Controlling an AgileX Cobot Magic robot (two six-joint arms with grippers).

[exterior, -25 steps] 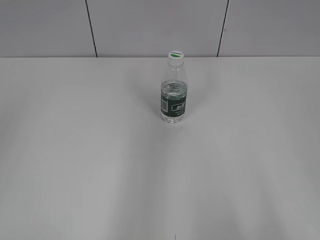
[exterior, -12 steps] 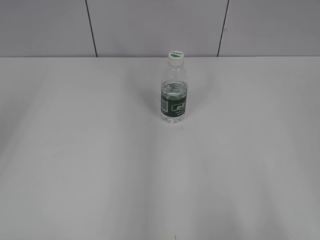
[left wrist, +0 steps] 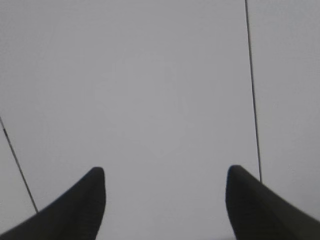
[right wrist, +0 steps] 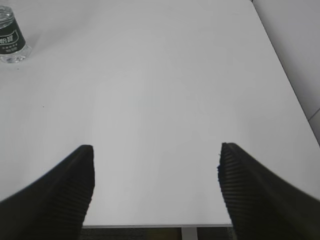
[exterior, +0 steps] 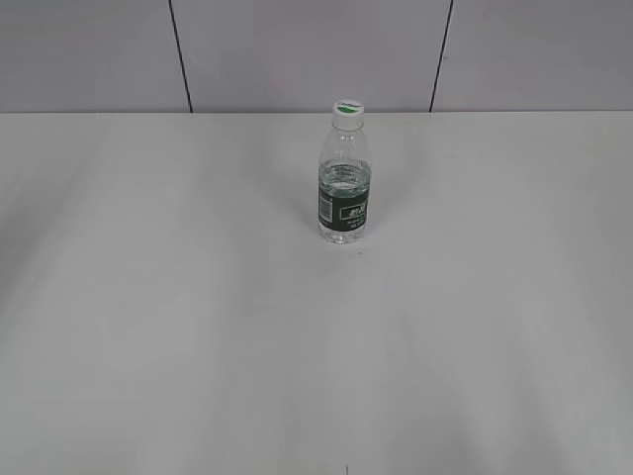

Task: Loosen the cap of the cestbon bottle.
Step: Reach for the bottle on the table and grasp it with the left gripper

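The cestbon bottle point(exterior: 344, 188) is a small clear bottle with a dark green label band. It stands upright on the white table, a little behind the middle. Its white cap point(exterior: 347, 112) with a green mark sits on the neck. The bottle's lower part also shows at the top left of the right wrist view point(right wrist: 11, 40). My right gripper point(right wrist: 156, 165) is open and empty, far from the bottle, above the table's near edge. My left gripper point(left wrist: 165, 187) is open and empty and faces only a grey panelled surface. Neither gripper shows in the exterior view.
The white table point(exterior: 198, 327) spreads around the bottle. A grey panelled wall point(exterior: 297, 49) with dark seams stands behind it. The table's front edge point(right wrist: 150, 226) and right edge point(right wrist: 287, 85) show in the right wrist view.
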